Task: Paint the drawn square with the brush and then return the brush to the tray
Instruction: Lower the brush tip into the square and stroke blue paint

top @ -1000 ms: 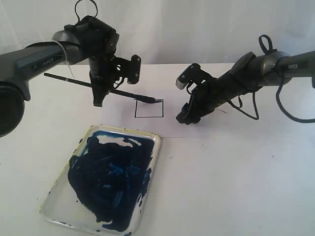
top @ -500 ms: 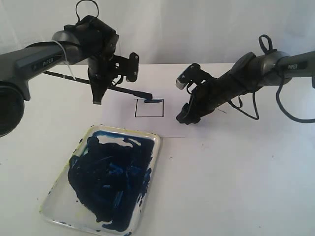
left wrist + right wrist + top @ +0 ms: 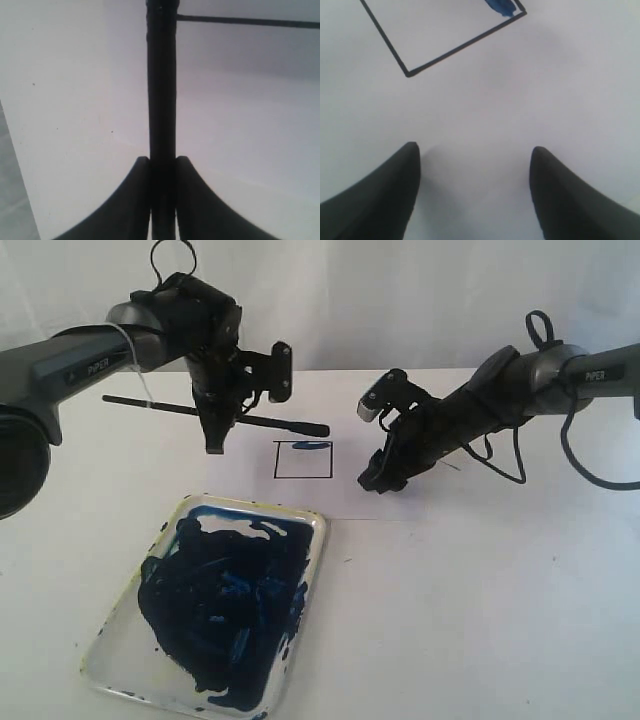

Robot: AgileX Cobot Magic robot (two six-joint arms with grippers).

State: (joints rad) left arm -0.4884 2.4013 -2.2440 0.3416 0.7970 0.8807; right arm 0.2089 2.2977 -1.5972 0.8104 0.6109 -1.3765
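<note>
Left claw point(image 3: 213, 435) clenched on long thin black-handled paintbrush point(image 3: 262, 422), handle lay roughly level, small black-outlined square point(image 3: 302, 468) on white paper sheet point(image 3: 420, 502) sat between both claws, blue smear point(image 3: 313, 445) at its far edge, right claw point(image 3: 378, 480) stood spread and empty just beside square, shallow rectangular tray point(image 3: 320, 540) smeared dark blue lay nearside of left claw.

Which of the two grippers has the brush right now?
The left gripper, its jaws shut on the handle of the brush. The right gripper is open and empty, next to the drawn square.
</note>
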